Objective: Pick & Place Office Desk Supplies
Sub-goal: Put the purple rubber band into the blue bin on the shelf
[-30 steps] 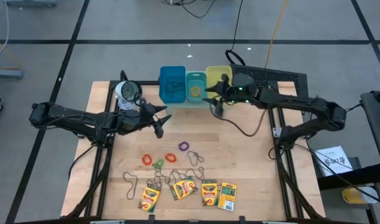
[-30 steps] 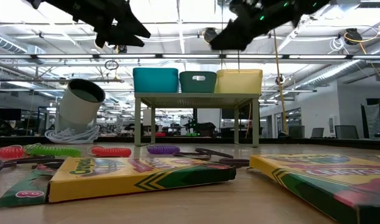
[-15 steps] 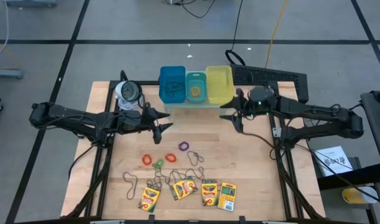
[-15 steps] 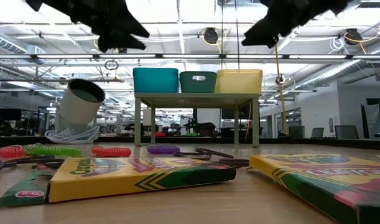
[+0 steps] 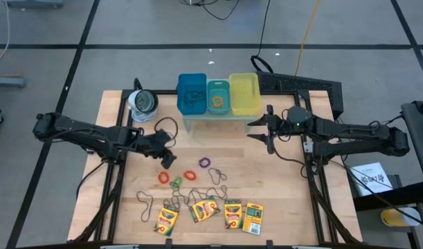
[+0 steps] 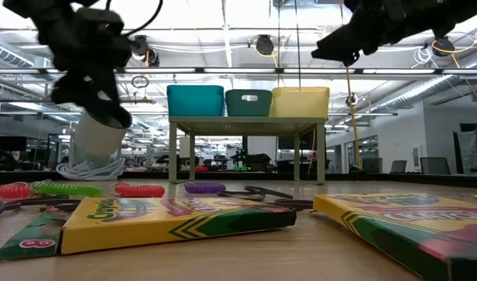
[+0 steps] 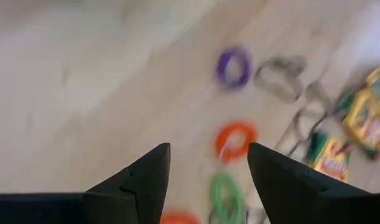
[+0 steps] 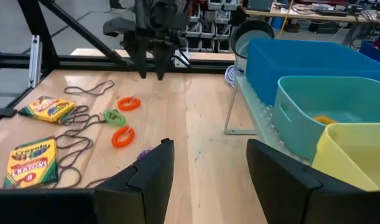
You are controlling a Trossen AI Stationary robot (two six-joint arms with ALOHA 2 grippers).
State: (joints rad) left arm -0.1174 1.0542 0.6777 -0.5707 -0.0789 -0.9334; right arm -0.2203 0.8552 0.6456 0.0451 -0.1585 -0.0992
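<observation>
Reading "CRAYONS" on a crayon box (image 8: 32, 161), I hold my left claw (image 5: 168, 158) spread above the ring bands (image 5: 190, 176), my right claw (image 5: 264, 128) spread beside the bins (image 5: 243, 95).

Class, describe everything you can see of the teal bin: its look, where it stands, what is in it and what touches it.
The teal bin is a small open-topped box that looks like plastic, upright in the middle of a row on a low clear stand at the table's far edge. The blue bin and the yellow bin sit close against its two sides. An orange ring lies on its floor. Neither gripper touches it.
</observation>
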